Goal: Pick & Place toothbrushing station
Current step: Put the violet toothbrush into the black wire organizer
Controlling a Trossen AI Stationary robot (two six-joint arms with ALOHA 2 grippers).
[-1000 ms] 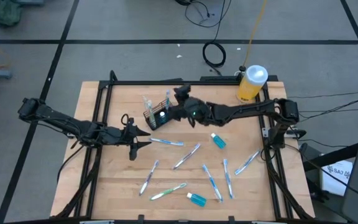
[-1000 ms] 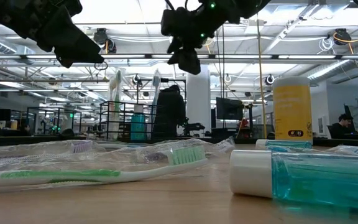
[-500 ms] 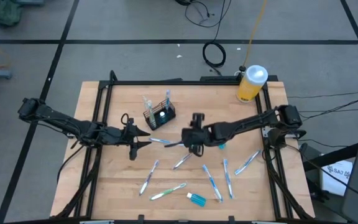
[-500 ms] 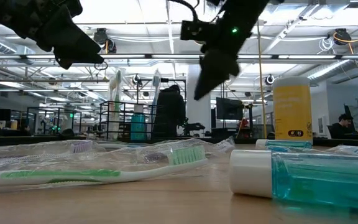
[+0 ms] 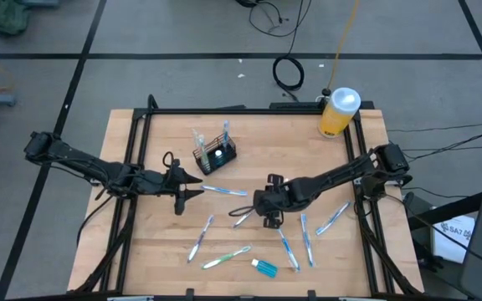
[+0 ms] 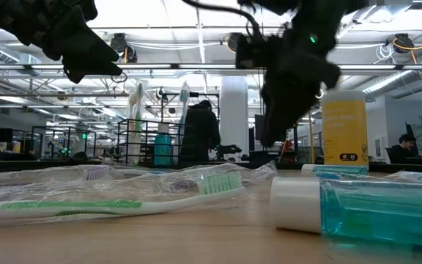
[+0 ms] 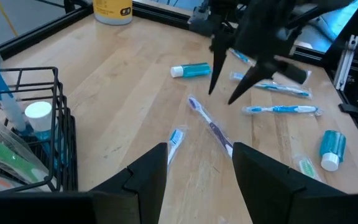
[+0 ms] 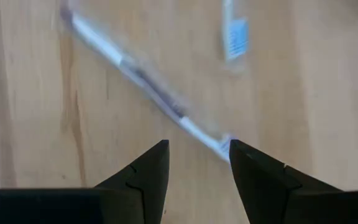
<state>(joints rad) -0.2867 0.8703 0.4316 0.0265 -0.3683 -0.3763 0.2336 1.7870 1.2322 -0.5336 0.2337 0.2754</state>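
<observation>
Several items already stand in the caddy (image 5: 214, 155), which sits near the table's far-left part: 2 or 3 toothbrushes and a small white-capped bottle. Many wrapped toothbrushes and 2 blue bottles lie loose on the table (image 5: 157, 242), so most of the filling appears left to do. The right gripper (image 5: 268, 219) hangs low over a purple toothbrush (image 8: 148, 83), fingers apart and empty. The left gripper (image 5: 192, 185) waits near the table's left side, fingers apart, holding nothing.
</observation>
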